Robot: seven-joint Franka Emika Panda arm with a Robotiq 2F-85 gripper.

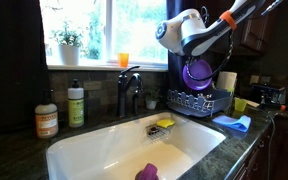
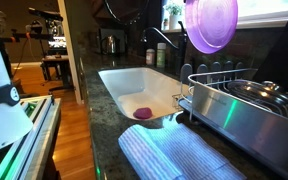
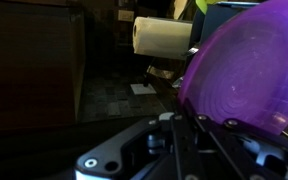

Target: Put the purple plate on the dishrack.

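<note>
Gripper [image 3: 184, 122] is clamping the purple plate [image 2: 212, 22] nearly upright, hanging above the dishrack [image 1: 199, 102] at six o'clock, and should be lowering straight, rim sliding between its wires.

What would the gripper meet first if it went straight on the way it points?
Probably the wall: the gripper points roughly sideways, jaws shut on the purple plate, which hangs above the rack wires. The plate's front edge would touch first; depth alignment is unclear.
</note>
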